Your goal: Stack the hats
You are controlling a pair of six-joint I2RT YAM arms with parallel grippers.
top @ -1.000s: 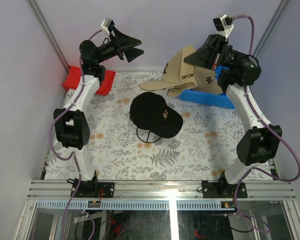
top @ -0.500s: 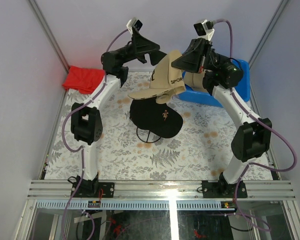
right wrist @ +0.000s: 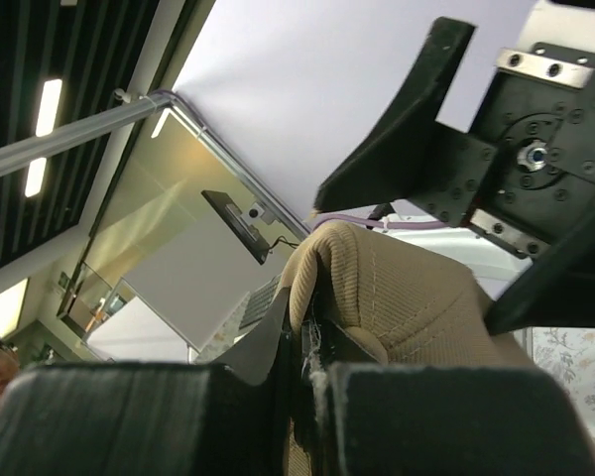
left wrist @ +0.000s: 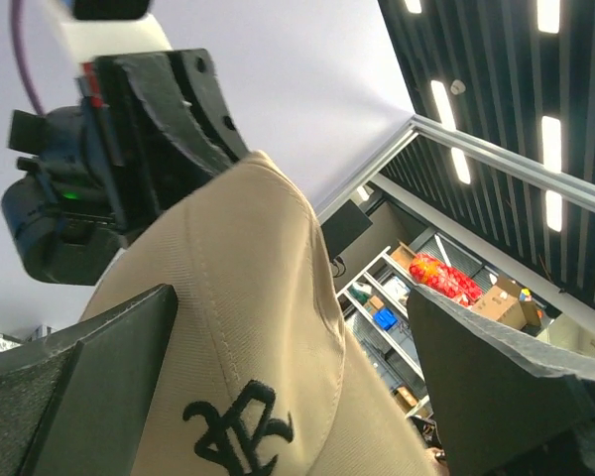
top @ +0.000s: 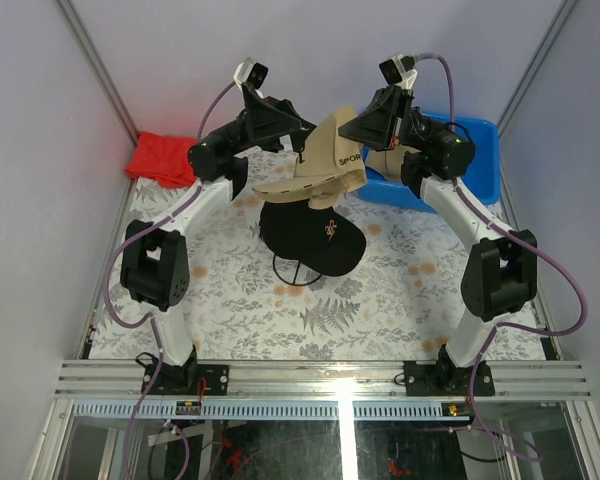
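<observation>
Two caps are seen in full from above. A tan cap (top: 327,160) is held in the air at the far middle of the table (top: 400,300), over the far edge of a black cap (top: 310,232). Its brim is turned toward the left arm and black lettering is shown on its side.

Right gripper (top: 352,128): fingers are closed together, with a fold of the tan cap's fabric pinched between them. This is confirmed in the right wrist view.

Left gripper (top: 300,137): fingers are spread wide. In the left wrist view the tan crown, with its black embroidered logo, is seen between the two fingers (left wrist: 89,397). Whether either finger touches the fabric cannot be told.

The black cap sits raised on a black wire-frame stand, near the centre, with a small logo on its front. The stand (top: 295,272) is seen in part below its near edge.

A second tan cap (top: 383,160) is seen only in part at the left end of a blue bin (top: 477,150), behind the right arm. A red cloth (top: 165,158) is laid at the far left corner, well apart from the caps.
</observation>
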